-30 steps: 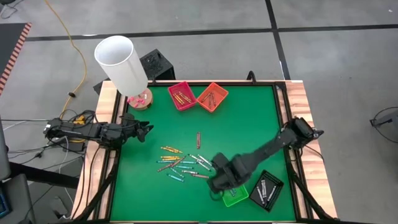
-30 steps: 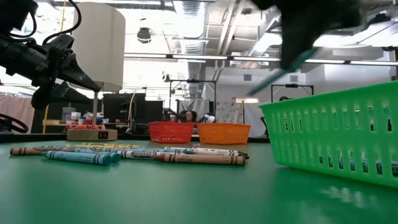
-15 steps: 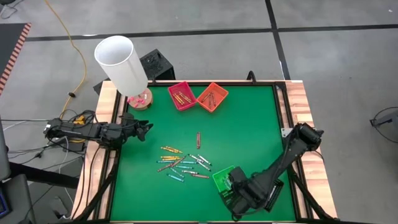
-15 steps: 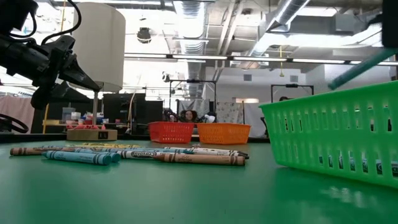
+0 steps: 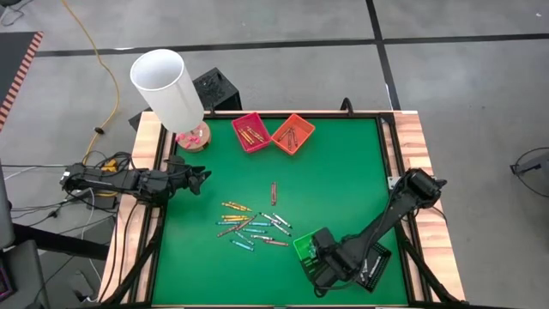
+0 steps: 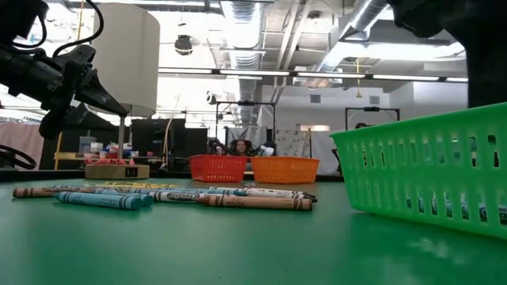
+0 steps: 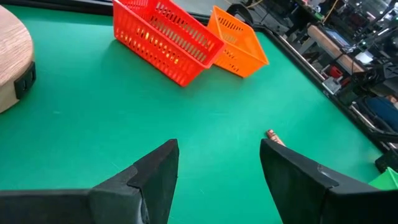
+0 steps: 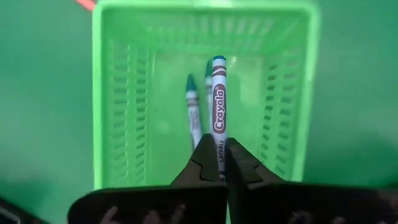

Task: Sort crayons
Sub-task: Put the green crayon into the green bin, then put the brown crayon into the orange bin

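Observation:
My right gripper (image 8: 219, 149) is over the green tray (image 8: 112, 93) near the table's front right and is shut on a teal-tipped crayon (image 8: 218, 106) with a pale wrap. Two more teal crayons (image 8: 193, 115) lie on the tray's floor. Several loose crayons (image 5: 253, 225) lie flat mid-table. A single brown one (image 5: 274, 192) lies a little beyond them. My left gripper (image 7: 219, 162) waits open at the table's left edge, above the mat. My right gripper pinches the crayon's near end (image 8: 219, 157) between its two fingertips. The fingers come steeply from above and lie along the crayon. The crayon sticks out past the fingertips, its teal tip (image 8: 218, 60) pointing into the tray. Whether the tip touches the floor I cannot tell.
A black tray (image 5: 377, 262) with crayons stands right of the green one. A red tray (image 5: 250, 131) and an orange tray (image 5: 292, 133) stand at the far edge. A white lamp (image 5: 167, 86) on a wooden base stands at the far left corner. Bare green mat lies between the trays.
My right gripper, with the crayon, has moved from the crayon pile's side toward the table's near right corner. It has sunk over the green tray and rolled about its own axis. The tray and the loose crayons have stayed put.

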Controlling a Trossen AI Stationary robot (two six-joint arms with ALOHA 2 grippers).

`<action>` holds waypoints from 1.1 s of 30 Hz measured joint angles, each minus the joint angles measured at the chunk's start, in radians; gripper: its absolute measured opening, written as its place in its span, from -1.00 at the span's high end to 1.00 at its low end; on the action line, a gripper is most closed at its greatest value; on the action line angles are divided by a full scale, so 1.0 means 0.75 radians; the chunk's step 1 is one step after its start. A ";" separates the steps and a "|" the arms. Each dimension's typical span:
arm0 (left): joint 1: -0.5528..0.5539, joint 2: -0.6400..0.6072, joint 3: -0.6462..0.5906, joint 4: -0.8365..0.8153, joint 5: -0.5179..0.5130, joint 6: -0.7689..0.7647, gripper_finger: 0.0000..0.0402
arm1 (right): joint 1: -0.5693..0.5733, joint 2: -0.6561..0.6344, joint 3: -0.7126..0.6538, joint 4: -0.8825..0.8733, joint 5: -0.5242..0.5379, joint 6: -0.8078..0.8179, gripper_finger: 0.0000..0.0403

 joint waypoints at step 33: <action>0.000 -0.001 0.000 0.001 0.039 -0.013 -0.07 | -0.293 -0.006 0.422 -0.298 0.097 -0.760 0.66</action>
